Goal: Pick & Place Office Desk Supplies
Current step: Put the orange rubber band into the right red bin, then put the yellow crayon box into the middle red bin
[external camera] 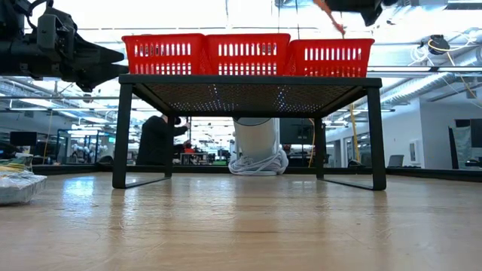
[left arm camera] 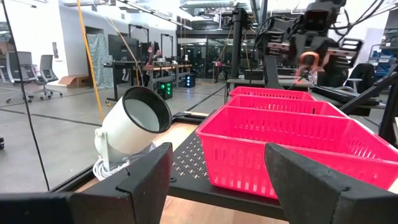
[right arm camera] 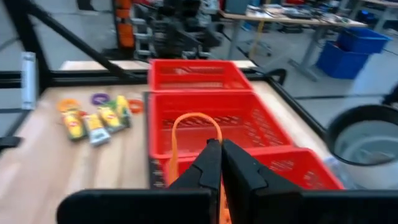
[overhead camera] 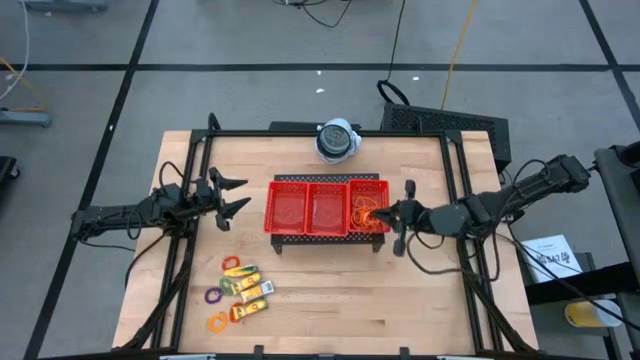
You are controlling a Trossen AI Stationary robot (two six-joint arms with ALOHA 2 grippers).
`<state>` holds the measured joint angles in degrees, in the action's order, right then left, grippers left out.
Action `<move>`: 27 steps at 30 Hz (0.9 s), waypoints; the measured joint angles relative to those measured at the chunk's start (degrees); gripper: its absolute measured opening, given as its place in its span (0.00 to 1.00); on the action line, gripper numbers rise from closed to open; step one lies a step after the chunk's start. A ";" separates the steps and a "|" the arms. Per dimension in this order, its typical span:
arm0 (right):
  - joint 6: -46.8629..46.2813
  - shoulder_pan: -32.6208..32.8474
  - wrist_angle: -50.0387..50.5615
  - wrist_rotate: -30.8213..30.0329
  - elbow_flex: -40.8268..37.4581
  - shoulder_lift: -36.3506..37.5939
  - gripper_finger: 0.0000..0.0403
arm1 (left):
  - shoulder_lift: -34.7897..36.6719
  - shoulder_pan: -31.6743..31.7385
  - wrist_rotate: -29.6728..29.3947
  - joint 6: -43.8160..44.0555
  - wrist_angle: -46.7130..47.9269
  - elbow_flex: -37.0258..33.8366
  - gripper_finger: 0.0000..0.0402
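Observation:
A red three-compartment tray [overhead camera: 325, 181] stands on a black mesh stand [external camera: 248, 83] at mid-table. Its right compartment holds a heap of orange rubber bands [overhead camera: 364, 222]. My right gripper [overhead camera: 384, 212] hovers over that compartment, shut on one orange rubber band [right arm camera: 184, 119]. Yellow labelled packets [overhead camera: 247, 287] and small coloured rings [overhead camera: 213, 296] lie flat on the wood at the near left. My left gripper [overhead camera: 236, 198] waits open to the left of the tray, with nothing between its fingers. My right gripper pinches a thin orange rubber band [right arm camera: 217, 129] between its two shut fingertips [right arm camera: 210, 155]. The fingers come from the table's right, almost level and slanting slightly down. The band's loop [external camera: 334, 21] dangles slack from the tips, above the tray's right compartment.
A round white-grey device [overhead camera: 337, 140] stands at the far edge, behind the tray. Black frame rails [overhead camera: 452, 180] run along the table's sides. Bare wood [overhead camera: 380, 300] lies in front of the stand. People and desks show in the room beyond.

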<state>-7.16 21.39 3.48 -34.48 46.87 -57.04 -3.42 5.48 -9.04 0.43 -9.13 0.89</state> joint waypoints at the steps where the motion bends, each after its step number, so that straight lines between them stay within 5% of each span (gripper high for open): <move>1: -0.01 -0.80 0.37 -0.01 0.00 0.00 0.00 | 0.00 0.02 0.00 0.02 0.00 0.00 0.66; 7: 0.17 -3.78 2.04 0.02 0.02 0.00 0.06 | 0.00 0.01 0.00 0.00 -0.01 0.00 0.66; 19: -1.16 -4.85 1.99 -1.70 0.02 0.02 0.46 | 0.00 0.02 0.00 0.00 0.00 0.00 0.66; 27: 0.09 -4.83 0.53 -1.68 0.11 0.04 0.53 | 0.00 0.02 0.00 0.02 -0.02 0.00 0.66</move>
<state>-7.07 16.56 4.01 -36.16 46.98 -56.99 -3.42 5.50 -9.04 0.44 -9.15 0.89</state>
